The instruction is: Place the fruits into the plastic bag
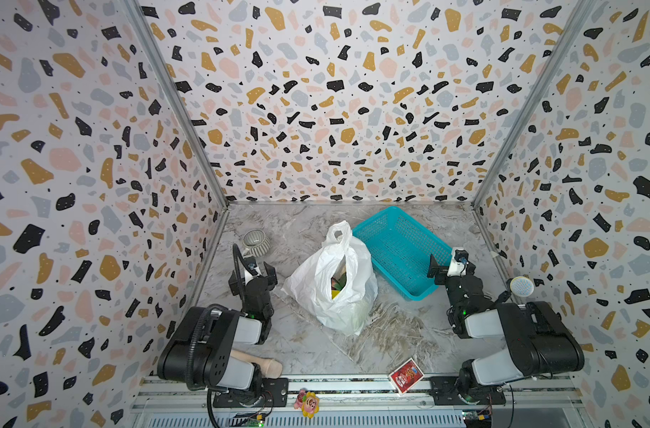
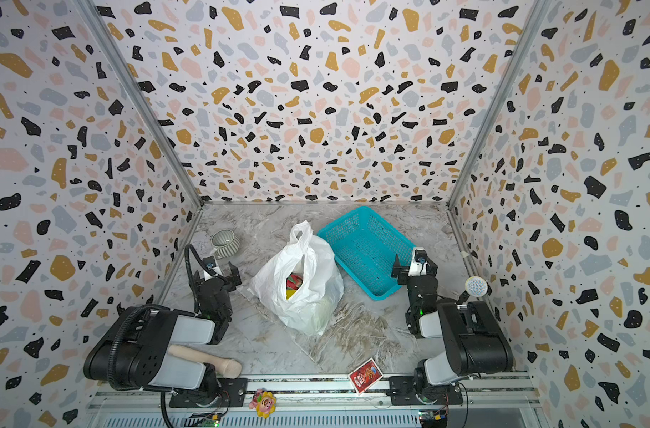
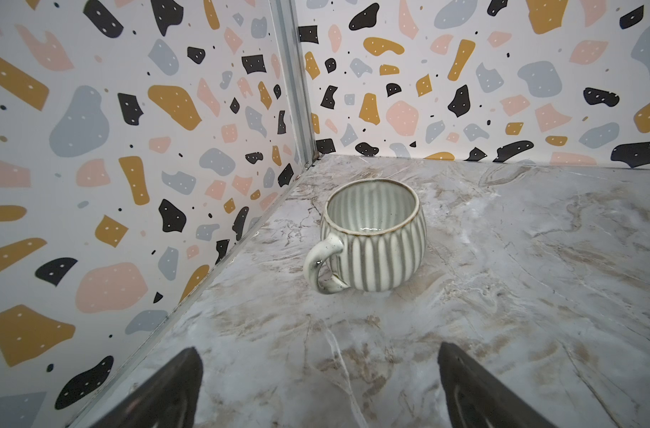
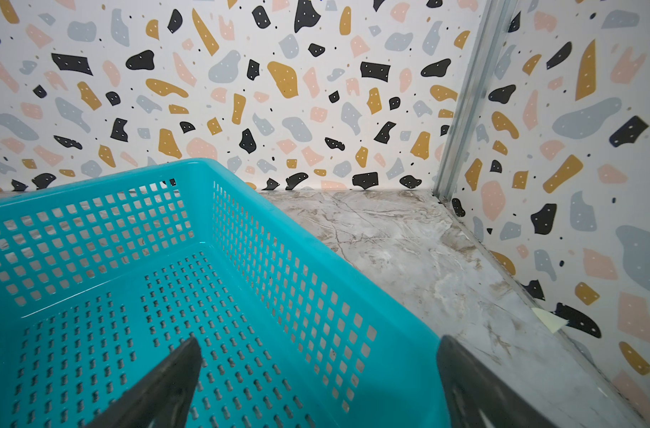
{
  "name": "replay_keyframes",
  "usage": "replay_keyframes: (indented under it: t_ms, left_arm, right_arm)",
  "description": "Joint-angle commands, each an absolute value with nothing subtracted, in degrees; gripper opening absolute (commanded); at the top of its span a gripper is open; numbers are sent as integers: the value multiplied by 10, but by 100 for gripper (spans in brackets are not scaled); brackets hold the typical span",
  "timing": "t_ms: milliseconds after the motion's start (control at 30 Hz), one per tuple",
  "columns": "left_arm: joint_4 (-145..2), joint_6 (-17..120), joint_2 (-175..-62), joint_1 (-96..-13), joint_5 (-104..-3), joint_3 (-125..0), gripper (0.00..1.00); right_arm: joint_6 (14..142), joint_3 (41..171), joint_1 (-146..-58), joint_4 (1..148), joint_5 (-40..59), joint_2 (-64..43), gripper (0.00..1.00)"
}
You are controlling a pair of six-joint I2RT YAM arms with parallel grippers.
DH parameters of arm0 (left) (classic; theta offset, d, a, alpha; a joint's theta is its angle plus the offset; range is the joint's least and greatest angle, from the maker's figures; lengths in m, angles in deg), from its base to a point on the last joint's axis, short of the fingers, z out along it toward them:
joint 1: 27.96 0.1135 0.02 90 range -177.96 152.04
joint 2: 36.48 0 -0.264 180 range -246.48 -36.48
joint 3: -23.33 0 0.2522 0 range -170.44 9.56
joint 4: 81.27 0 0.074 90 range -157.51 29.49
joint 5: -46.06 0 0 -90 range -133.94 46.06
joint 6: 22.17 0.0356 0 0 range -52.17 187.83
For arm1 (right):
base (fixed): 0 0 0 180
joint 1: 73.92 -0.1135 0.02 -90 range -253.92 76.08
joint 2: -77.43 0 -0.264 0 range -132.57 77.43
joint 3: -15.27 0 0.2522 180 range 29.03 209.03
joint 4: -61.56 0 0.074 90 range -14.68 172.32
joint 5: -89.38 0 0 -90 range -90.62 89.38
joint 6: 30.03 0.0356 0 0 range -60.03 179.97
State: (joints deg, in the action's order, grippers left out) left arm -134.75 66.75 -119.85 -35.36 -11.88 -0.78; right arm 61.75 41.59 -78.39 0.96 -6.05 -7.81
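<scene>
One plastic bag (image 1: 310, 283) with fruits (image 1: 339, 284) inside, one basket (image 1: 401, 244), one mug (image 1: 256, 242).

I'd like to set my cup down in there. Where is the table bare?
Widest bare patch: the marble table between the plastic bag and the red packet at the front. Smaller: between mug and bag. Crowded where bag and basket sit close.

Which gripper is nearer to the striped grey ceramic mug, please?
Left. The left gripper sits just short of the striped grey ceramic mug, open jaws facing it; the right gripper is far across the table, at the rim of the teal mesh plastic basket.
</scene>
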Motion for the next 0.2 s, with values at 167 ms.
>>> replay_keyframes:
  t_ms: [167]
  left_arm:
    - [-1379, 670, -1199, -353, -118, -14, 100]
  right_arm:
    - [604, 407, -775, 42, -36, -76, 99]
